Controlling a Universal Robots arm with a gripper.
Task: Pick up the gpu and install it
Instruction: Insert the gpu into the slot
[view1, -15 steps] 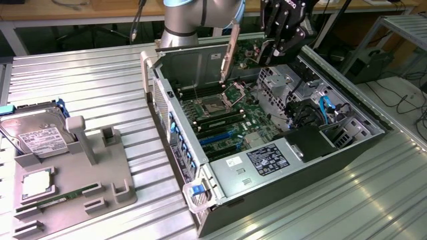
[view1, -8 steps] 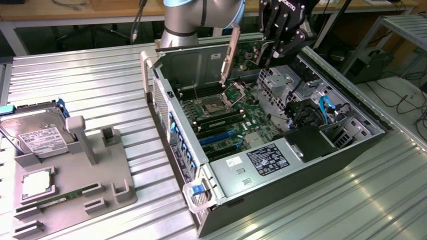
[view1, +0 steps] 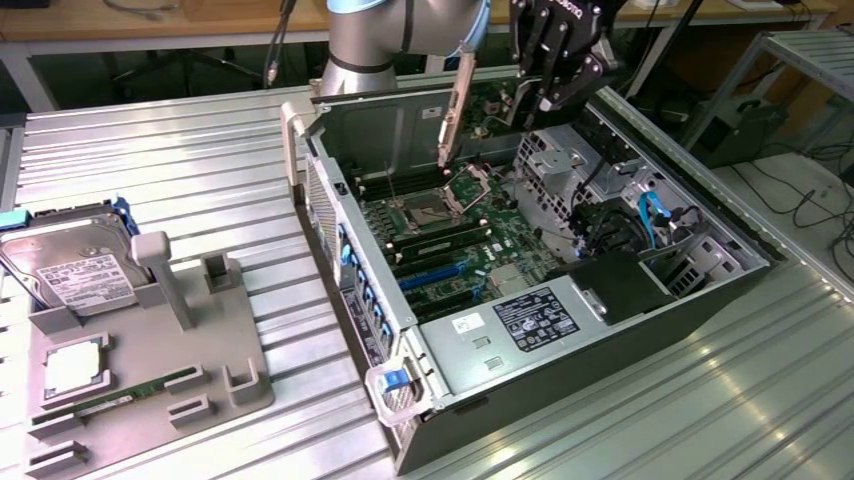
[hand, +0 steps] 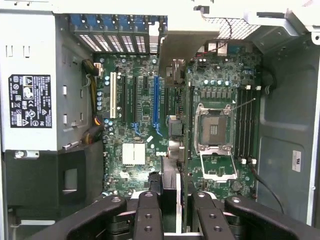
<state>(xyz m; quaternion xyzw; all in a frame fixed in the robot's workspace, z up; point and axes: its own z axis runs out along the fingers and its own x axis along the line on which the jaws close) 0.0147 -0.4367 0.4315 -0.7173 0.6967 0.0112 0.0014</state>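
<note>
The gpu (view1: 489, 104) hangs on edge above the open computer case (view1: 400, 400), over its far end. Its pale metal bracket strip (view1: 454, 110) points down toward the motherboard (view1: 461, 235). My gripper (view1: 545, 100) is shut on the card's board from the exterior view's right. In the wrist view the gpu (hand: 176, 105) runs away from me edge-on, clamped between my black fingers (hand: 148, 217), with its bracket (hand: 186, 44) at the far end. The card hovers beside the long blue slot (hand: 156, 102) and clear of the board below.
A grey fixture (view1: 200, 340) on the exterior view's left holds a silver hard drive (view1: 74, 270), a processor chip (view1: 74, 365) and a green memory stick (view1: 120, 397). Inside the case are the processor socket (hand: 212, 131), the power supply (view1: 534, 320) and blue cables (view1: 654, 215).
</note>
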